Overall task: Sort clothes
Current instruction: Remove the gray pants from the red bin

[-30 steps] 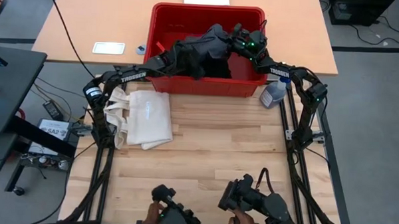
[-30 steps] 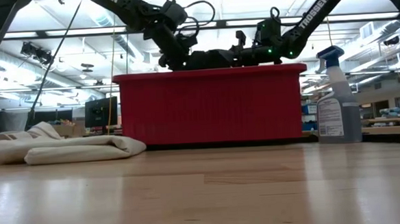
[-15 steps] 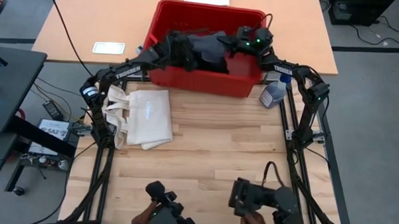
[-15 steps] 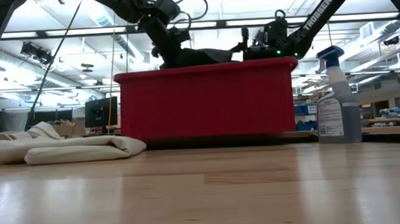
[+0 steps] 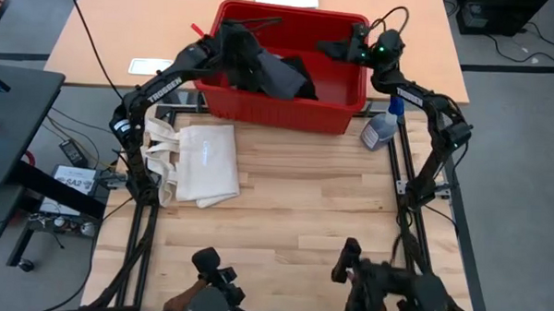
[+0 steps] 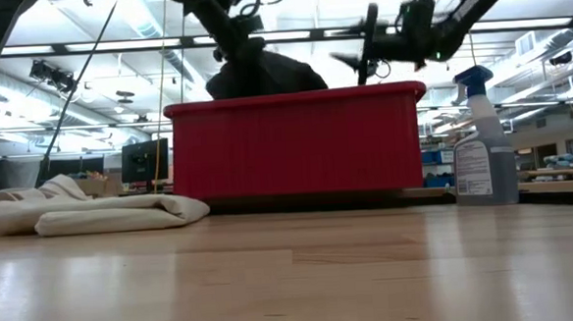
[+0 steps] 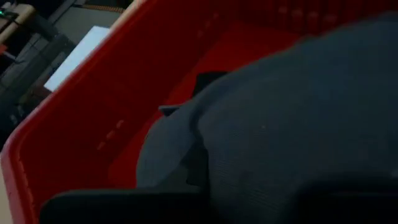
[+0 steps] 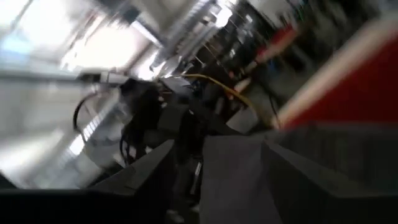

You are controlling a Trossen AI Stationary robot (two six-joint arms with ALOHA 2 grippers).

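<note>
high view: left gripper (image 5: 236,45) grips dark clothes (image 5: 278,74) over red bin (image 5: 288,110); right gripper's (image 5: 353,49) fingers unclear.

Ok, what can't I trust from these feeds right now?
- Left gripper: fingers buried in the dark garment, high and left wrist views.
- Right gripper: motion-blurred in the low and right wrist views.
- Red bin: its front wall hides the contents, low view.

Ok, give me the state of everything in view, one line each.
Left gripper: over the bin's left part, shut on the dark garment.
Dark garment: lifted, bunched, hanging into the bin.
Right gripper: raised over the bin's right part, empty.
Red bin: upright, at the table's far edge.
Tote bag: lying flat on the table.
Spray bottle: upright beside the bin.
</note>
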